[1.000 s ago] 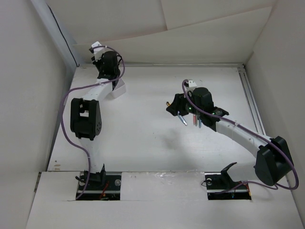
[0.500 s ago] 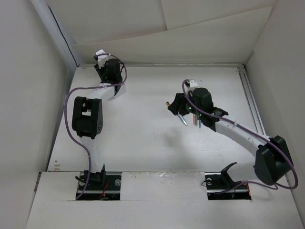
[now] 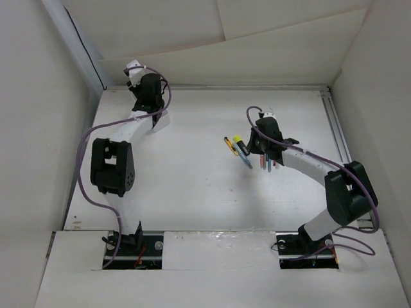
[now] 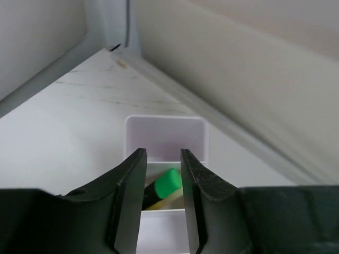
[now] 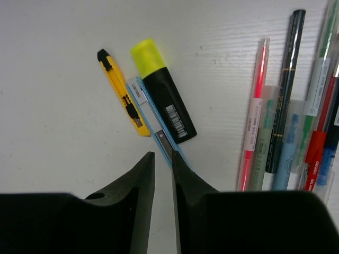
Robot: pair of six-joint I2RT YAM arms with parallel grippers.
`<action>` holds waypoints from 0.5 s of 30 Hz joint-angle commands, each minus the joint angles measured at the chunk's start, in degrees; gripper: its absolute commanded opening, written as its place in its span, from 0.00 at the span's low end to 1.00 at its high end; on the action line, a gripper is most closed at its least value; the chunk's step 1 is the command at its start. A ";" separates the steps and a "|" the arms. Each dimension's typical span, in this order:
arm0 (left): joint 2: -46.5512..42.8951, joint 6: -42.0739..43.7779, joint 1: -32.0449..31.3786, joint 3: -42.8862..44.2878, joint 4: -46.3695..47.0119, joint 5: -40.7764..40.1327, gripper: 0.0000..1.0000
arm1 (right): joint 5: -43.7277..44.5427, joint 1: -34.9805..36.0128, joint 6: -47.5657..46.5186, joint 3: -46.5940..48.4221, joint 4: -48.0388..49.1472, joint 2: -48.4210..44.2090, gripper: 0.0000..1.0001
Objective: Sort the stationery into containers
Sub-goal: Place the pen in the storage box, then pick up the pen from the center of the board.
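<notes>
**Left side.** The left jaws hang over the white tray (image 4: 164, 119), which sits in the far left corner of the table (image 4: 69, 111), near the back wall; the jaws stand slightly apart and clamp nothing; a green-capped highlighter (image 4: 169, 183) lies slanted in the compartment beneath them. This drop looks complete; rise straight up so that neither jaw catches a divider or the thin tray wall.

**Right side, step in hand: pick up the blue cutter (image 5: 148, 106).** It lies mid-table, well apart from the tray; a yellow cutter (image 5: 123, 95) touches it on the left, and a yellow-capped highlighter (image 5: 167, 100) lies against its right edge; a row of pens (image 5: 286, 106) lies further right, apart from these three. The right jaws are closed to a narrow slot above the table by the cutter's near end, with nothing between them.

**Procedure (judgement).**
1. Before closing, confirm that only the blue cutter sits between the jaws; the highlighter is close enough to be dragged along.
2. Lift slowly and vertically; if the grip is at one end, the free end will probably droop or pivot.
3. If it swings, set it down and grip nearer the middle.
4. Carry it level to the tray; lower the free end into a compartment first, then release.
</notes>
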 commanded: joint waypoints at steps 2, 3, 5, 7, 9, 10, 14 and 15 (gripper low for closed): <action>-10.48 -7.18 -0.64 0.59 -1.12 9.03 0.27 | 2.77 0.02 0.53 4.89 -3.38 2.86 0.28; -11.18 -8.75 -1.17 0.59 -1.82 11.22 0.27 | 2.08 0.02 0.52 4.89 -3.91 3.39 0.31; -12.33 -10.61 -2.75 0.07 -2.79 13.60 0.27 | 2.07 0.02 0.52 5.51 -3.92 4.45 0.42; -13.12 -12.80 -3.98 -1.51 -3.41 17.73 0.27 | 2.07 0.02 0.52 6.20 -4.45 5.77 0.45; -14.52 -16.14 -6.17 -3.53 -3.41 20.89 0.27 | 2.69 0.02 0.00 6.91 -5.24 6.56 0.48; -14.53 -17.28 -6.97 -5.11 -2.37 24.21 0.27 | 3.38 0.02 0.00 6.91 -5.24 6.56 0.48; -17.33 -19.23 -13.55 -15.29 3.17 26.36 0.26 | 4.00 0.02 0.00 8.22 -5.24 10.42 0.48; -18.38 -19.23 -16.00 -16.71 3.18 26.36 0.26 | 4.00 0.02 0.00 8.84 -5.76 11.21 0.48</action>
